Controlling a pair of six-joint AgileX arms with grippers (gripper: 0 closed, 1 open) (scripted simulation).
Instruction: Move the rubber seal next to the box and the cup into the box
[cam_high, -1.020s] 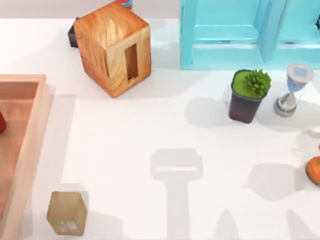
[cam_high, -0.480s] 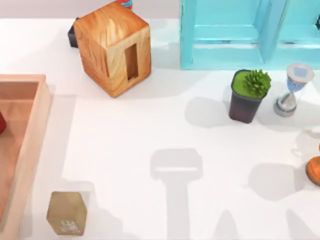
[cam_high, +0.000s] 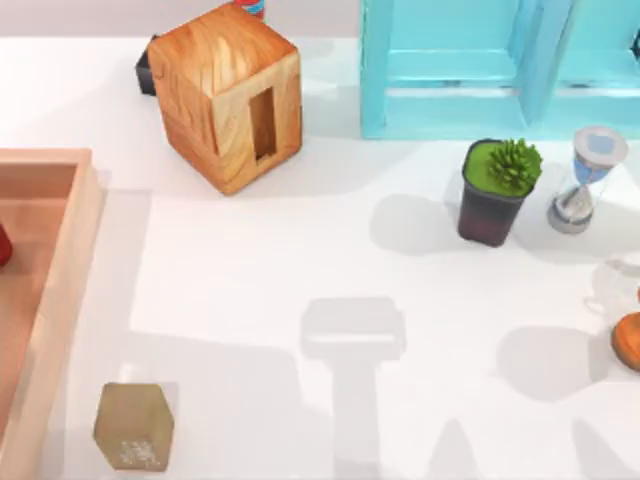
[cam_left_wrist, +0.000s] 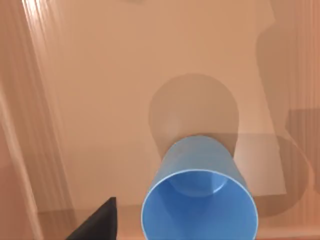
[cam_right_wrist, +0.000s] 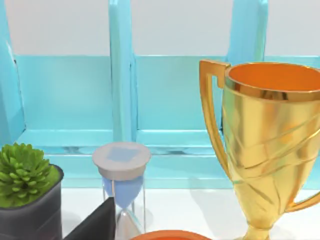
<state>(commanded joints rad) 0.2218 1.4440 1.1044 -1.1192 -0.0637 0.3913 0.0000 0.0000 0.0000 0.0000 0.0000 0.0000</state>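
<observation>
Rubber seal (cam_high: 133, 427) unmoved, shadows shifted

surface: white table (cam_high: 250, 260) | furniture: turquoise shelf (cam_high: 480, 70) at table's far edge | wall: pale grey behind shelf | light: soft shadows

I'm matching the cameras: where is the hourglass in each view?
Top view: hourglass at the right edge, beside the plant pot.
Left wrist view: cup and box floor instead.
Right wrist view: hourglass between plant pot and trophy.
Shared landmark: the turquoise shelf.
</observation>
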